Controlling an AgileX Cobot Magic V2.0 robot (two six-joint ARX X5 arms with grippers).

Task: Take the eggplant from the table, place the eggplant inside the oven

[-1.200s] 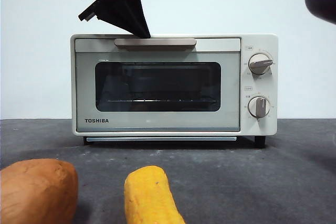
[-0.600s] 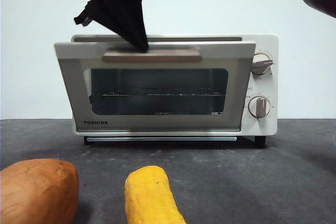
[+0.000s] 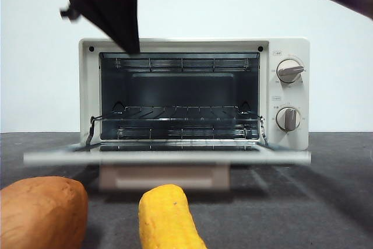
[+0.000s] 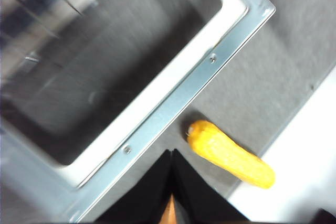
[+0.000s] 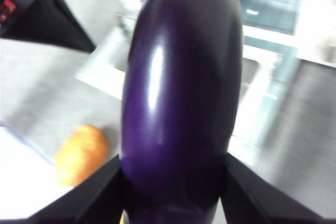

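With my right gripper (image 5: 173,182) clamped on the eggplant (image 5: 181,87) and the left gripper (image 4: 170,182) pinched empty, I'd feed it level onto the oven (image 3: 285,91) rack (image 3: 180,112).

We count one oven (image 3: 285,51), with two knobs (image 3: 288,70) on its right panel. Three vegetables are in sight: one eggplant (image 5: 181,93), one corn cob (image 3: 166,217) and one sweet potato (image 3: 41,211). Two grippers show, the left gripper (image 4: 171,153) and the right gripper (image 5: 173,179), over one worktop (image 3: 315,202).
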